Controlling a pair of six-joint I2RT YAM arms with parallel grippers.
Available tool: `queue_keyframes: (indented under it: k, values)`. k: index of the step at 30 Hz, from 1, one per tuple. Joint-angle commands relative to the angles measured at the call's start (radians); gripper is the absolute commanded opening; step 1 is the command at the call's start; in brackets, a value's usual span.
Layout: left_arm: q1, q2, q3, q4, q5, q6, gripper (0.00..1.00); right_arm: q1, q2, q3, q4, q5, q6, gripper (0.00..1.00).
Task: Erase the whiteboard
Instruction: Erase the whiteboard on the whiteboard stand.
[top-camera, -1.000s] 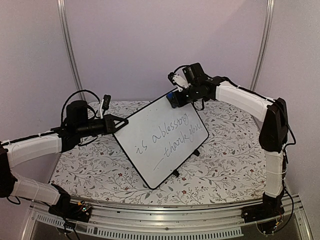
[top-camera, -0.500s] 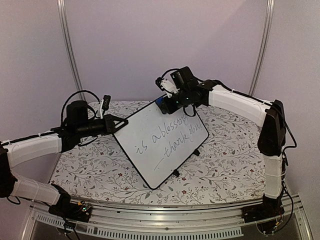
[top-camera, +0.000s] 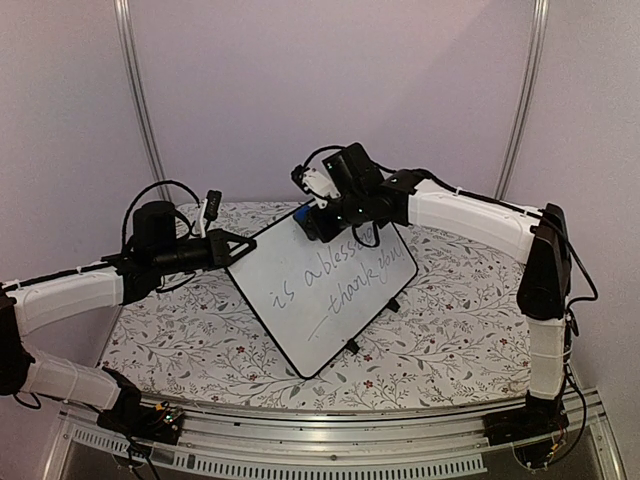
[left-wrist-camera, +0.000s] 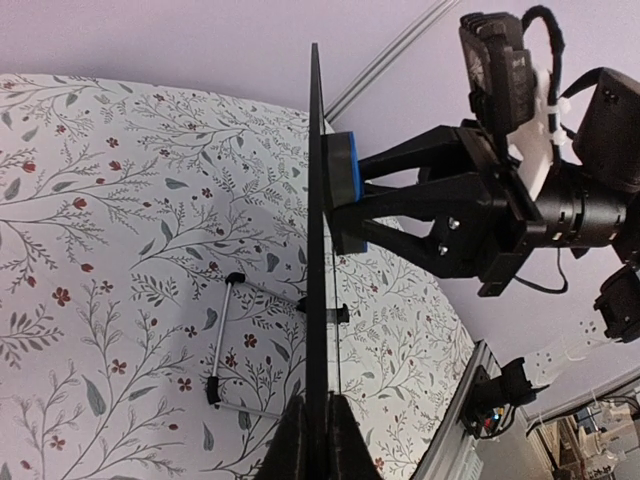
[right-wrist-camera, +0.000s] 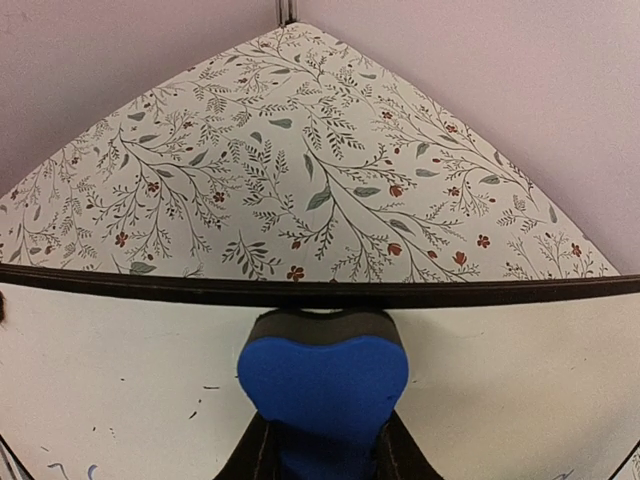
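Right tool (top-camera: 322, 215) presses blue eraser (right-wrist-camera: 323, 385) on whiteboard (top-camera: 300, 310) over floral table (top-camera: 190, 345)

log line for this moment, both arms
left tool: shut on glossy white black-framed whiteboard edge | right tool: shut on blue foam eraser block, against board near top edge | handwriting: unerased

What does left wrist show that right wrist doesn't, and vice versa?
Left wrist only: the whiteboard edge-on, the wire stand behind it, the left gripper shut on its near edge, and the blue eraser side-on, its pad touching the board's face.
Right wrist only: the board's white face head-on, with small ink specks, under the black top frame.
Both: the eraser held by the right gripper against the board, and the floral tablecloth.
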Motion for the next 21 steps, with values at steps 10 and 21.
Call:
queue_keyframes:
  k: [10, 21]
  values:
    - [-0.063, -0.029, 0.032, 0.085, 0.194, 0.088, 0.00, 0.122, 0.040, -0.056, -0.051, 0.034, -0.010, 0.00]
    - [-0.063, -0.026, 0.032, 0.088, 0.194, 0.087, 0.00, 0.161, 0.009, -0.147, -0.006, 0.023, -0.002, 0.00]
